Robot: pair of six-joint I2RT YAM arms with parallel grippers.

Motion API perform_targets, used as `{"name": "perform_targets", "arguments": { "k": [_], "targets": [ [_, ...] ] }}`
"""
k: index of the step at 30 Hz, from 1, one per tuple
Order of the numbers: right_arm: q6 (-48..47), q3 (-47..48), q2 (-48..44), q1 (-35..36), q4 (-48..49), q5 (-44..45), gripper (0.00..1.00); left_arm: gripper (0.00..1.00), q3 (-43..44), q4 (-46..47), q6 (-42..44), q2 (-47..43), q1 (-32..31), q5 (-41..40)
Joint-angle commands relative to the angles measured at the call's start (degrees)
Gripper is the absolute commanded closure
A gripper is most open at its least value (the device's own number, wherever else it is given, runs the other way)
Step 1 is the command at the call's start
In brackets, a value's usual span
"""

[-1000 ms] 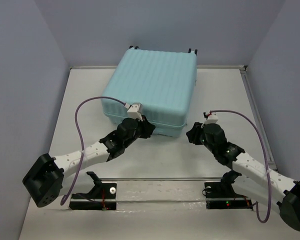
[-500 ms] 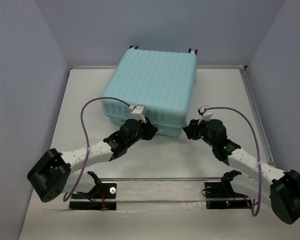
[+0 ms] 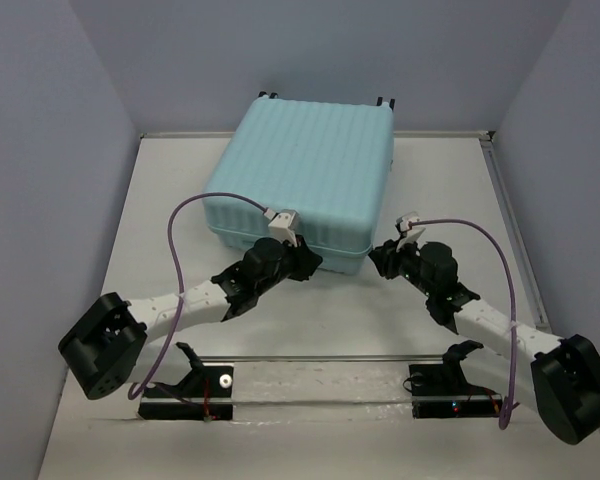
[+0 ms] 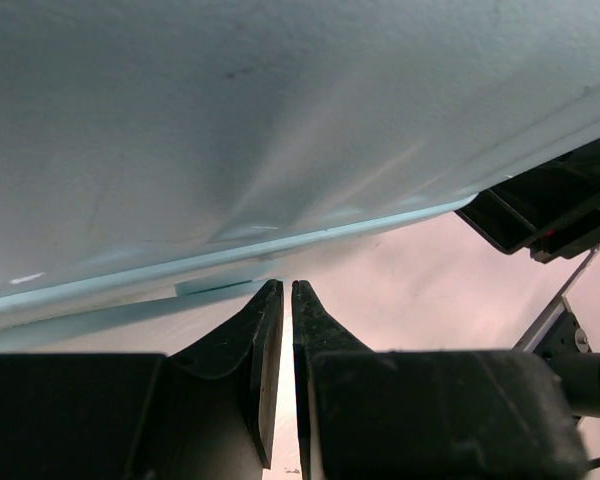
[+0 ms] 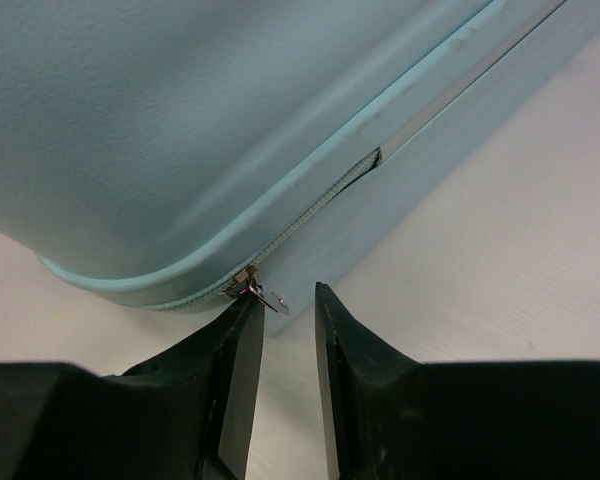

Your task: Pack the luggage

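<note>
The luggage [image 3: 305, 170] is a pale aqua ribbed hard-shell suitcase lying flat and closed at the back middle of the table. My left gripper [image 3: 308, 262] is shut and empty, its tips just below the near edge of the luggage [image 4: 280, 130]. My right gripper [image 3: 380, 256] is open at the luggage's near right corner [image 5: 180, 130]. In the right wrist view a small metal zipper pull [image 5: 263, 296] hangs at the seam between my fingertips [image 5: 252, 310], by the left one. A short stretch of the zipper [image 5: 365, 165] gapes open.
The white table [image 3: 430, 190] lies between grey walls. A raised rail [image 3: 510, 220] runs along its right edge. The arm bases with a clear bar [image 3: 320, 358] sit at the near edge. Two black wheels [image 3: 384, 101] stick out at the luggage's far side.
Both grippers have moved in toward the luggage's near edge: the left gripper to the right along it, the right gripper left and forward to the corner with the zipper pull.
</note>
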Motion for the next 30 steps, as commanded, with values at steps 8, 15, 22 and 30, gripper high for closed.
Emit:
{"name": "perform_targets", "arguments": {
  "k": [8,15,22,30],
  "targets": [
    [3.16,-1.10,0.45,0.22,15.75,-7.15,0.93,0.80,4.93,5.17,1.65,2.57,-1.11,-1.43],
    [8.09,-3.65,-5.60,0.22,10.92,-6.62,0.93,0.80,6.07,7.10,1.47,3.10,-1.37,-0.72],
    [14.24,-3.31,-15.27,5.57,-9.89,-5.04,0.93,0.80,10.28,7.72,2.88,5.99,-1.37,-4.15],
    [19.86,0.47,-13.18,22.69,-20.29,2.85,0.93,0.80,15.12,7.28,2.79,8.46,-1.02,-6.00]
  ]
}}
